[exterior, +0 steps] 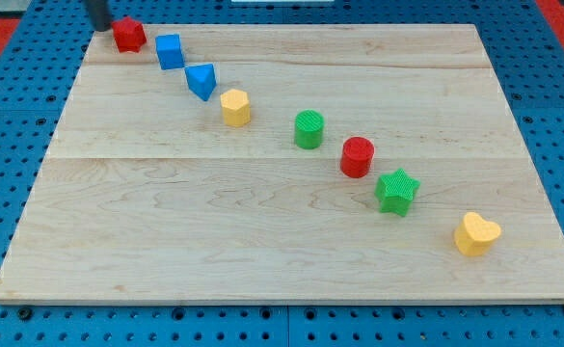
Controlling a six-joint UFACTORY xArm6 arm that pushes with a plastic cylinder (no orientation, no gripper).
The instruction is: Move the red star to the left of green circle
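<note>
Currently: my tip [99,26] stood just left of red star [129,35], far corner. End effector present, state untellable. Approach step; next, push rightward-down toward green circle [308,129].

No legible text, labels, nos. or signs anywhere on board or blocks.
</note>
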